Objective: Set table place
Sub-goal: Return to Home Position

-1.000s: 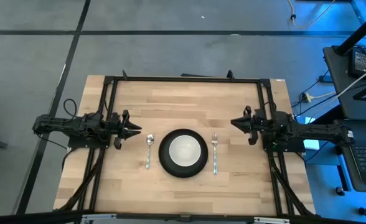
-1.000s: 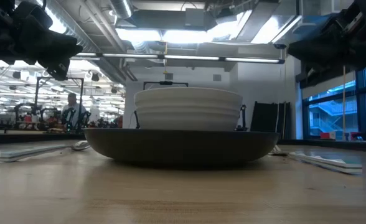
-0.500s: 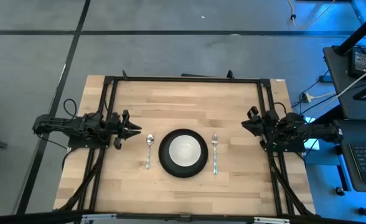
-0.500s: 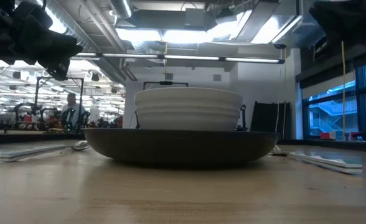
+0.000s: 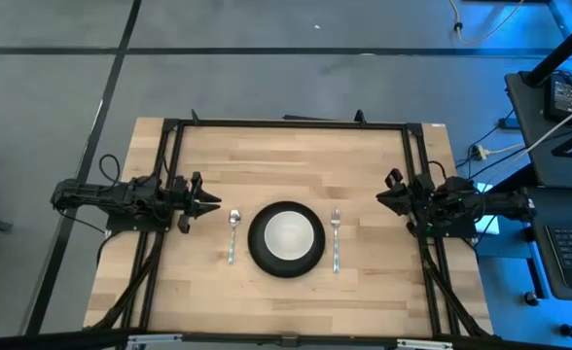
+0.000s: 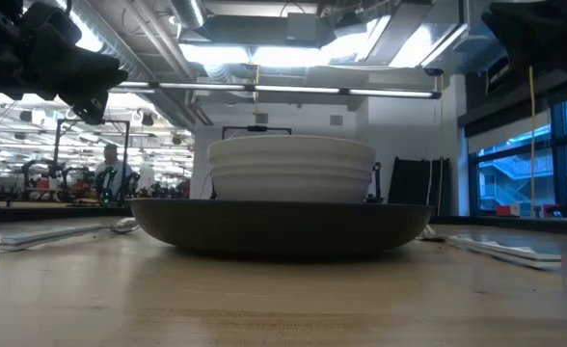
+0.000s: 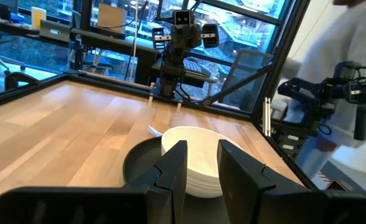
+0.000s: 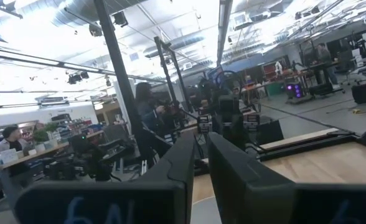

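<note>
A white bowl (image 5: 288, 235) sits in a dark plate (image 5: 257, 255) on the pale wood table (image 5: 286, 156). A spoon (image 5: 232, 233) lies flat to the left of the plate and a fork (image 5: 336, 241) to its right. My left gripper (image 5: 211, 204) hovers open just left of the spoon, pointing at the bowl (image 7: 201, 155). My right gripper (image 5: 381, 197) hangs shut near the table's right edge, right of the fork; its wrist view (image 8: 201, 162) looks up into the room. In the low view the bowl (image 6: 291, 169) stands on the plate (image 6: 283, 226).
Black frame bars (image 5: 286, 123) run along the table's far edge and down both sides under the arms. A person in white (image 7: 357, 56) shows beyond the table's near edge in the left wrist view. Bare wood lies far and near of the plate.
My right gripper has drawn back from beside the fork toward the table's right edge and risen, then held still. The plate, bowl, spoon and fork have stayed in place.
</note>
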